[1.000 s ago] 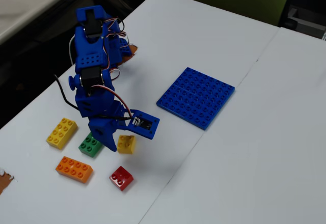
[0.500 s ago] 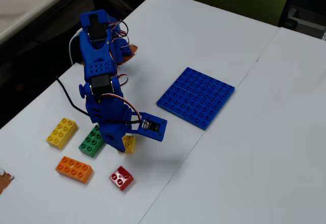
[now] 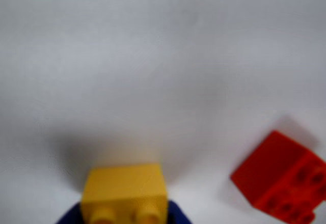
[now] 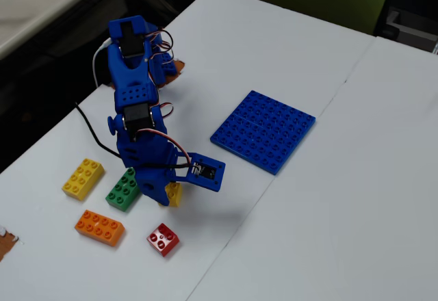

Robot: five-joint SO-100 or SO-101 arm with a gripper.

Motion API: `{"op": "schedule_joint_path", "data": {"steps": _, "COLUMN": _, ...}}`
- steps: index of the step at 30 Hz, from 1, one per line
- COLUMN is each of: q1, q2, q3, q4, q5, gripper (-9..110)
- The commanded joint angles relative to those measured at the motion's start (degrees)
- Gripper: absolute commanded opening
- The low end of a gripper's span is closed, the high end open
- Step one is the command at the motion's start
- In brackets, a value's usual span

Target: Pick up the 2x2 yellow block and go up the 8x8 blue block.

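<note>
The 2x2 yellow block [image 3: 125, 186] sits at the bottom of the wrist view between my blue jaws, studs facing the camera. My gripper [image 3: 125, 218] is shut on it, and a soft shadow lies on the white table beyond it. In the fixed view the gripper [image 4: 166, 193] holds the yellow block [image 4: 175, 193] low over the table, just right of the green brick. The 8x8 blue block [image 4: 263, 130] lies flat to the upper right, well apart from the gripper. It is out of the wrist view.
A red 2x2 brick [image 4: 163, 239] lies just below the gripper and shows at the right in the wrist view [image 3: 280, 175]. A green brick [image 4: 124, 189], a longer yellow brick [image 4: 83, 178] and an orange brick [image 4: 100, 227] lie to the left. The table edge runs along the upper left.
</note>
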Motion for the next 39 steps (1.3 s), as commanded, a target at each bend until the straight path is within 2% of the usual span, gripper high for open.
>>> {"op": "schedule_joint_path", "data": {"steps": 1, "q1": -0.2, "q2": 0.6, "q3": -2.8, "q4": -0.4, "q5": -0.3, "gripper": 14}}
{"op": "schedule_joint_path", "data": {"steps": 10, "q1": 1.1, "q2": 4.3, "q3": -1.6, "q4": 3.0, "q5": 1.4, "gripper": 2}}
{"op": "schedule_joint_path", "data": {"steps": 14, "q1": 3.5, "q2": 12.9, "q3": -1.5, "q4": 12.1, "q5": 3.9, "gripper": 0}}
{"op": "schedule_joint_path", "data": {"steps": 18, "q1": 5.8, "q2": 21.5, "q3": -1.5, "q4": 23.4, "q5": 12.4, "gripper": 0}}
{"op": "schedule_joint_path", "data": {"steps": 24, "q1": 8.0, "q2": 43.0, "q3": 18.8, "q4": 24.6, "q5": 17.5, "gripper": 0}}
{"op": "schedule_joint_path", "data": {"steps": 29, "q1": 6.9, "q2": 57.0, "q3": 27.7, "q4": 24.7, "q5": 19.6, "gripper": 0}}
{"op": "schedule_joint_path", "data": {"steps": 33, "q1": -0.9, "q2": 70.4, "q3": 33.3, "q4": 24.7, "q5": 33.2, "gripper": 0}}
{"op": "schedule_joint_path", "data": {"steps": 39, "q1": -16.1, "q2": 80.9, "q3": 29.0, "q4": 24.7, "q5": 58.5, "gripper": 0}}
